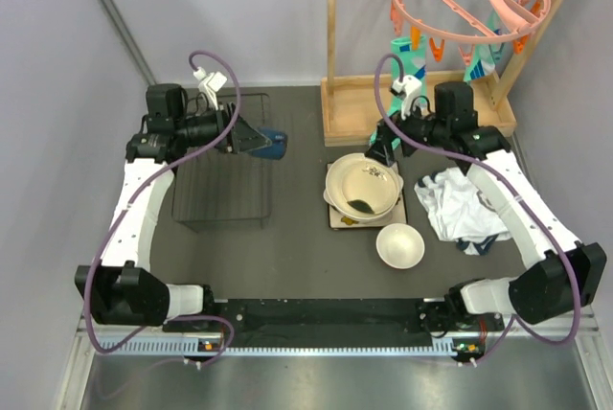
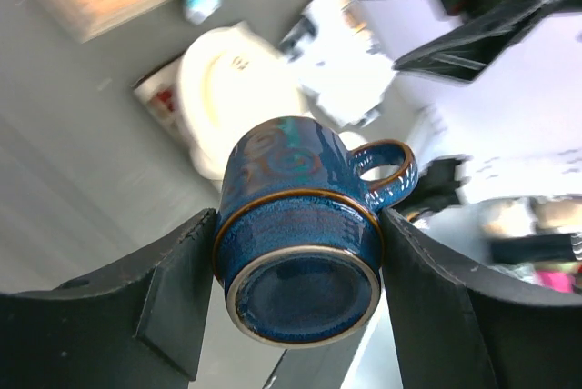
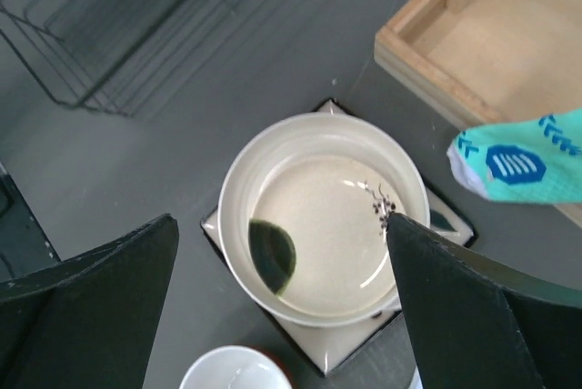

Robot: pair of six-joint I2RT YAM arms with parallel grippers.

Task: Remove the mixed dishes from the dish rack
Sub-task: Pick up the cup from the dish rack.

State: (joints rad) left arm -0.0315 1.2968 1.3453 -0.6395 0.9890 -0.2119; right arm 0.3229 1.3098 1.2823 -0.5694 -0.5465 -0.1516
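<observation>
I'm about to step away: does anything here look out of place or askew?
Nothing looks spilled or broken. A crumpled white cloth lies on the table beside the large cream dish. The left gripper holds the dark blue mug tilted, not upright.

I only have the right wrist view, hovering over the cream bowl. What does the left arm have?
Observer: The left gripper is shut on the dark blue mug, with a finger on either side of it.
Operator: Where is that mug relative to the rack?
Observer: In the top view it is just off the right edge of the dish rack, on the side facing the unloaded dishes.
Operator: Is anything lying to the right of the cream bowl?
Observer: Yes, a crumpled white cloth lies just right of it.
</observation>
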